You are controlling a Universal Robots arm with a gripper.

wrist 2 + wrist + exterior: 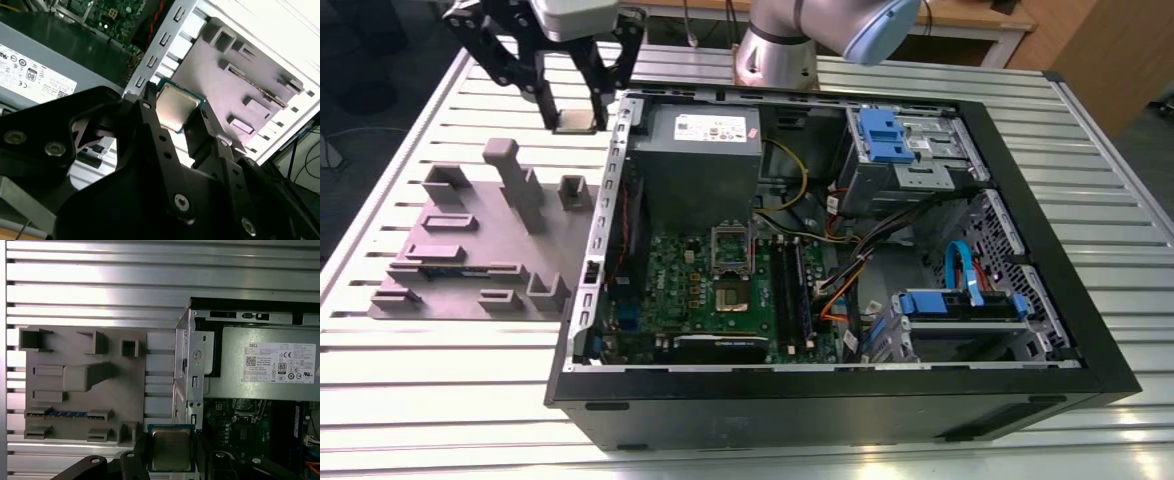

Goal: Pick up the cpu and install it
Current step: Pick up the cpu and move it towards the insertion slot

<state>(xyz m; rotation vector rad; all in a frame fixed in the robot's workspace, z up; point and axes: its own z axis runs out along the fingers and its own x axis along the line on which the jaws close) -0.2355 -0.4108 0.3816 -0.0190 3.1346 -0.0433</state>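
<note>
The pick-up looks done and the carry is in hand. The gripper point(574, 112) is clenched on the cpu point(171, 449), pinching the chip by two opposite edges with its metal top toward the wrist cameras. It hangs above the slatted table point(400, 400), between the grey fixture tray point(467, 235) and the open computer case point(854, 400), on the exterior view's left. I reckon installing calls for squaring the chip over the motherboard point(674, 270) and lowering it flat.
</note>
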